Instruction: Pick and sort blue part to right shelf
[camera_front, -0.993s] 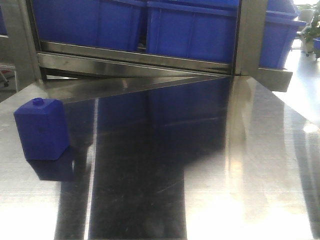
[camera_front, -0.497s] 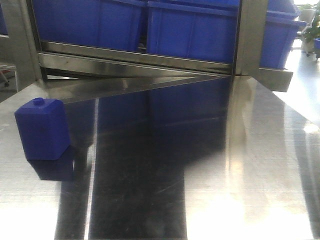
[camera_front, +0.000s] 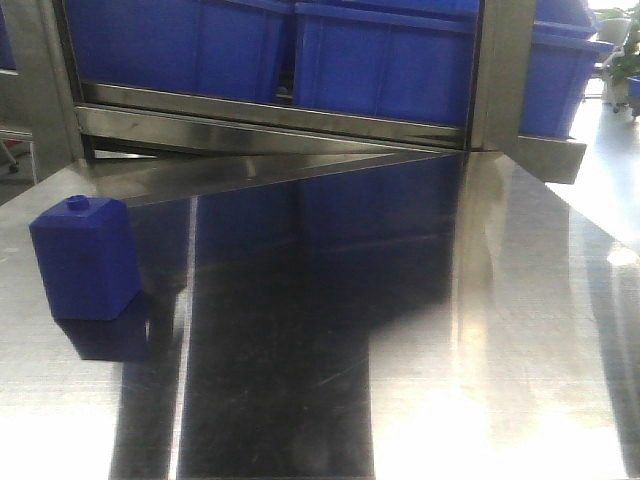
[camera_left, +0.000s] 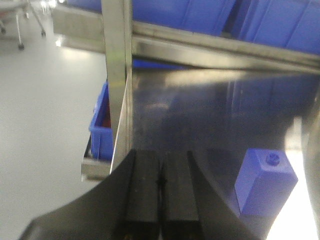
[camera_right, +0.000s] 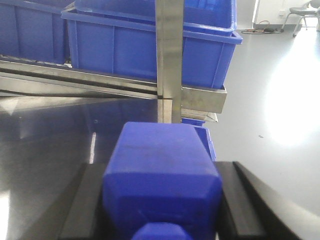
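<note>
While the right gripper (camera_right: 161, 202) clamps it from both sides, the blue part (camera_right: 160, 160) sits between the two black fingers (camera_right: 87, 200), with its knob turned toward the camera. It is in front of the right shelf (camera_right: 200, 97), directly before the shelf's upright post (camera_right: 169, 60) and apart from it. Behind this post, deep blue bins (camera_right: 150, 50) rest on the shelf. The other blue block (camera_front: 85, 258), squat and with a tiny knob, stands upright on the steel table (camera_front: 450, 330), in front of the shelf's front rail (camera_front: 270, 125) and near its left end. The left gripper (camera_left: 161, 185) is also before the shelf, near the left post (camera_left: 117, 75); its jaws are pressed together with nothing between them, and the squat block is beside it, not touching.
</note>
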